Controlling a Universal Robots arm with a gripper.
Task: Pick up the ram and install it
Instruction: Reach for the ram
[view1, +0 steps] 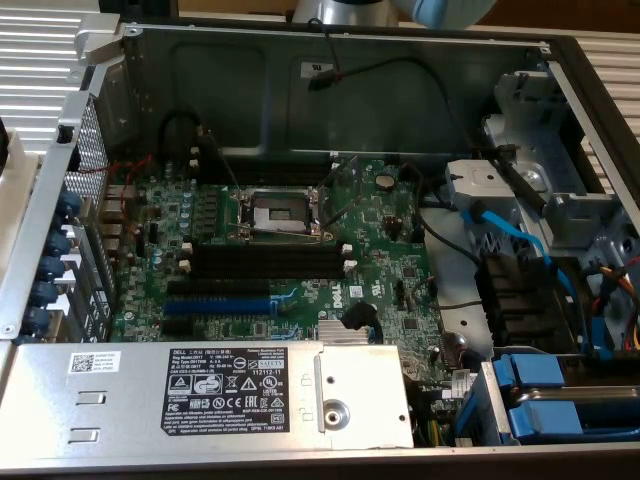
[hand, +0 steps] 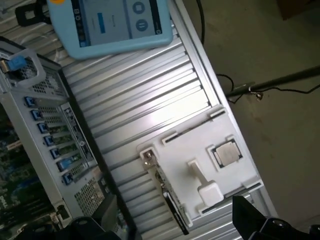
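The hand (hand: 174, 207) hangs wide open and empty. Its dark fingers (hand: 250, 217) are well above the ram (hand: 166, 195), not touching it. The ram stands on edge in a white holder (hand: 235, 175) on the ribbed counter (hand: 145, 100), beside the computer case (hand: 45, 125). It looks light, stiff and fragile, best pinched mid-length across its flat faces.
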